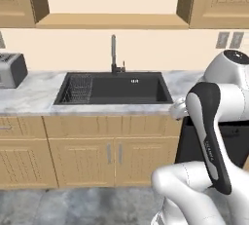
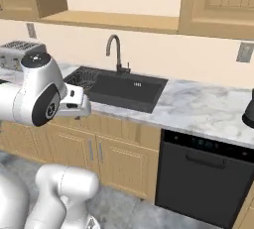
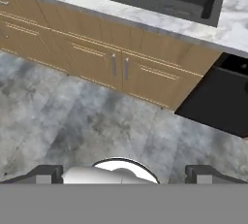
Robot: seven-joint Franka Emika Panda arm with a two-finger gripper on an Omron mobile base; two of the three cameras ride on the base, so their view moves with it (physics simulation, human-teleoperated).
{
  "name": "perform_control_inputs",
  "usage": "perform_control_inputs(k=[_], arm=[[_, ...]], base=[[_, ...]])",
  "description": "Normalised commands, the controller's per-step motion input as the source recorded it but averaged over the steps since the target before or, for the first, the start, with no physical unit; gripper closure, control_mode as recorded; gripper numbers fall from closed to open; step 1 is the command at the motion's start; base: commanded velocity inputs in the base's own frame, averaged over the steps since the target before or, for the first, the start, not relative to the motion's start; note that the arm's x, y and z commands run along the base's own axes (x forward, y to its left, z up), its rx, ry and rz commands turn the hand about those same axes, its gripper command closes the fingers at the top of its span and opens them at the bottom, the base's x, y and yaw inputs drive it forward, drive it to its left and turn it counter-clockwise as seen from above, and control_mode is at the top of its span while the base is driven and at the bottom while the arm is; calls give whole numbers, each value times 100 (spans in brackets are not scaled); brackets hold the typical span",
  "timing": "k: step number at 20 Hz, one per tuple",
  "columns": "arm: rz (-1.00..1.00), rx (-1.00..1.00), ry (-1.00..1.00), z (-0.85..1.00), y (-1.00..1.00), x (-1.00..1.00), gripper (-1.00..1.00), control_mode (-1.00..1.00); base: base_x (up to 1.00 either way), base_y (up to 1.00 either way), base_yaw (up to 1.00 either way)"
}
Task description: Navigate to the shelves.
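Marble tabletop point(image 1: 39, 90) carries a dark sink point(image 1: 114, 87) with a faucet point(image 1: 114, 53) behind it. The shelves point(image 1: 112, 21) run along the wall directly above the sink, between two upper cabinets point(image 1: 219, 0). A toaster point(image 1: 10, 69) stands left of the sink. The pincer point(image 3: 124, 173) hangs spread over the floor point(image 3: 72, 121), holding nothing.

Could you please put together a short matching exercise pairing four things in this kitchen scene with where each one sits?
Things:
1. shelves
2. toaster
3. faucet
4. dishwasher

Places:
A. behind the sink
B. under the counter, right of the sink cabinet doors
C. on the wall above the sink, between the upper cabinets
D. on the counter, left of the sink

Pairs: 1-C, 2-D, 3-A, 4-B
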Motion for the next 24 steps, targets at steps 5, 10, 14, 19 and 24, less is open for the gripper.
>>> perform_control_inputs(k=[5,10,14,19,24], arm=[[0,0,0,0,0,0,-100,100],[0,0,0,0,0,0,-100,100],[0,0,0,0,0,0,-100,100],[0,0,0,0,0,0,-100,100],[0,0,0,0,0,0,-100,100]], base=[[100,96,-57],[100,96,-26],[80,21,-6],[53,9,0],[50,-2,2]])
